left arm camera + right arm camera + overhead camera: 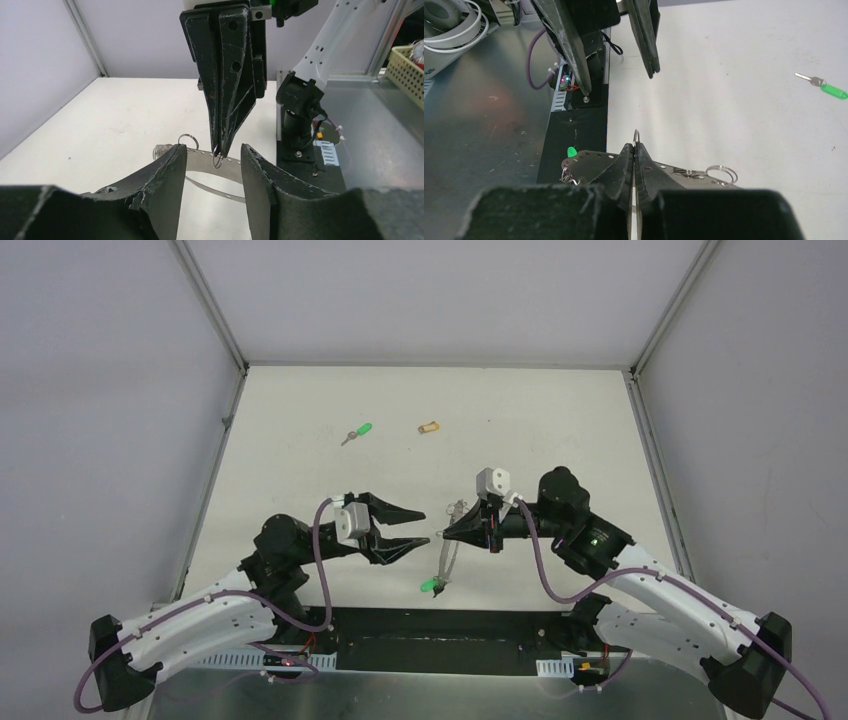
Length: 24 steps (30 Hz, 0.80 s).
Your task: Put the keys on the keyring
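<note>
**Overhead view, with the two wrist views as insets.** The left tool [424, 525] and the right tool [447, 532] meet almost tip to tip at the lower centre of the frame, over the near part of the table [300, 470].

- **Right tool:** It is fully closed, its fingertips pinching a thin wire loop of the keyring [447, 558].
- **Keyring:** The rest of it – a pale metal band, a small split ring [721, 172] and a small green tag [430, 586] – trails from the tool tip toward the bottom of the frame. It hangs clear of the table.
- **Left tool:** It stands roughly half open and holds nothing. In its own wrist view its two fingers flank the right tool's tip and the pinched loop, with no contact visible.
- **Keys:** Both loose keys lie on the table at the upper centre of the frame, well apart from both tools. The green key [357, 432] is on the left and the yellow-tan key [429, 427] on the right, near each other but not touching.

**Progress:** the task appears to be at an early stage. The keyring is secured in one tool, but neither loose key is on it and neither is grasped. What probably remains is to fetch each key in turn, bring its hole to the wire, and thread it on – once for each of the two keys.
</note>
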Each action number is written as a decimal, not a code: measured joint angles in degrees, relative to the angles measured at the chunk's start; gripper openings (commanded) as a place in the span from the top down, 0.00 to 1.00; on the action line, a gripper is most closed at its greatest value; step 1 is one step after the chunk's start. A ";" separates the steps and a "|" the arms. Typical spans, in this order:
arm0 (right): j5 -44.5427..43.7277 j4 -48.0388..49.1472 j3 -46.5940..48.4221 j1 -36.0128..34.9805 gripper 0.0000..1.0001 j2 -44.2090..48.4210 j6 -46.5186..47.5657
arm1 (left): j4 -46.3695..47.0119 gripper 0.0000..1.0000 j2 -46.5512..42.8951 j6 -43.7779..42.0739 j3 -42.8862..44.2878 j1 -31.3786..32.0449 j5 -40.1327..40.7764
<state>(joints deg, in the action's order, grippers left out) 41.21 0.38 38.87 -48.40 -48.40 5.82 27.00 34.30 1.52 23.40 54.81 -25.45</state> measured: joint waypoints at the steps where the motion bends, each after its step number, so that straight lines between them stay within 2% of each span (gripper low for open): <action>1: -0.31 -2.12 0.87 0.00 1.00 -0.11 0.63 | -3.19 0.54 -0.37 -1.25 1.38 0.00 -0.02; 7: -1.40 -13.79 6.99 0.00 1.00 -1.99 4.59 | -19.43 0.54 1.84 -8.11 9.60 0.00 -0.66; 13: -2.38 -25.70 13.29 0.00 1.00 -6.75 7.89 | -28.30 0.55 8.83 -11.10 13.75 -0.02 -3.26; 18: -3.82 -32.89 17.44 0.00 1.00 -10.43 9.11 | -30.51 0.56 13.40 -11.32 15.02 0.00 -5.33; 24: -3.69 -34.95 18.43 0.00 1.00 -11.96 9.09 | -28.61 0.60 17.27 -9.90 15.45 0.00 -7.67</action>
<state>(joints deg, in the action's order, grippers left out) 37.52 -34.57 57.30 -48.40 -60.36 14.92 -1.61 51.57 -8.38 38.85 54.81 -33.12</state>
